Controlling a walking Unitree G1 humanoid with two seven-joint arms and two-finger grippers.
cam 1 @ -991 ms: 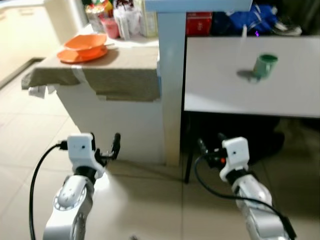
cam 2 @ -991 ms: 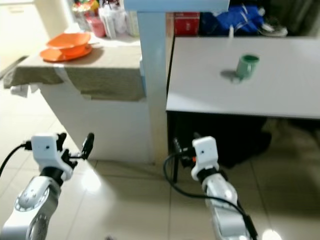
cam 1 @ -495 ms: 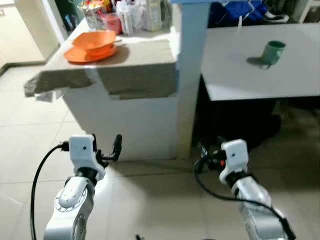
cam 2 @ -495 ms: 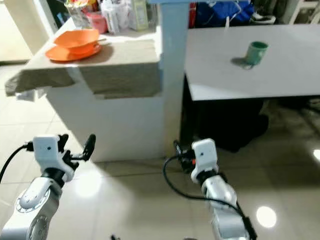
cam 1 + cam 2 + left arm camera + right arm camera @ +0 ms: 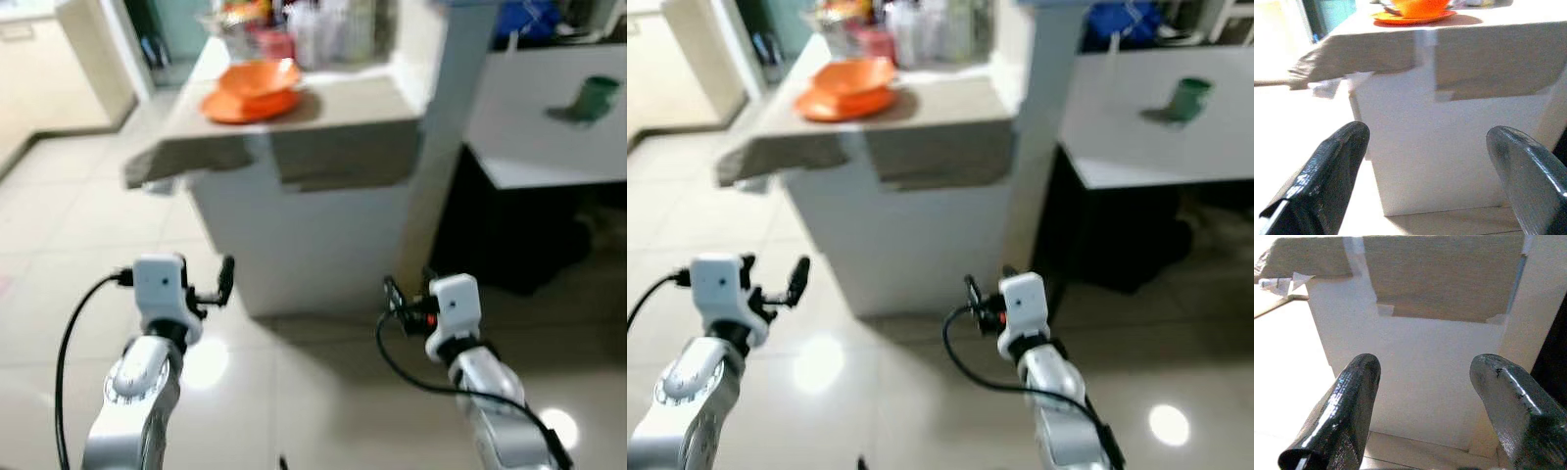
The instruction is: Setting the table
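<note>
An orange bowl (image 5: pixel 260 76) sits on an orange plate (image 5: pixel 243 104) at the near end of a counter (image 5: pixel 338 122) covered in tan paper. The same bowl (image 5: pixel 1419 7) and plate (image 5: pixel 1415 18) appear in the left wrist view. A green cup (image 5: pixel 595 96) stands on the white table (image 5: pixel 544 157) at the right. My left gripper (image 5: pixel 211 286) is held low before the counter's white front, open and empty (image 5: pixel 1425 161). My right gripper (image 5: pixel 409 291) hangs at the same height, also open with nothing in it (image 5: pixel 1425 391).
Bottles and packets (image 5: pixel 294 24) crowd the counter behind the bowl. A pale blue pillar (image 5: pixel 441 147) stands between counter and table. Dark space lies under the table (image 5: pixel 509 245). Glossy beige tiles (image 5: pixel 78 225) spread to the left, with a cabinet (image 5: pixel 59 69) at the far left.
The whole view has swung, so the counter now sits in the middle and the table at the right edge. Both arms keep the same pose, grippers still open.
</note>
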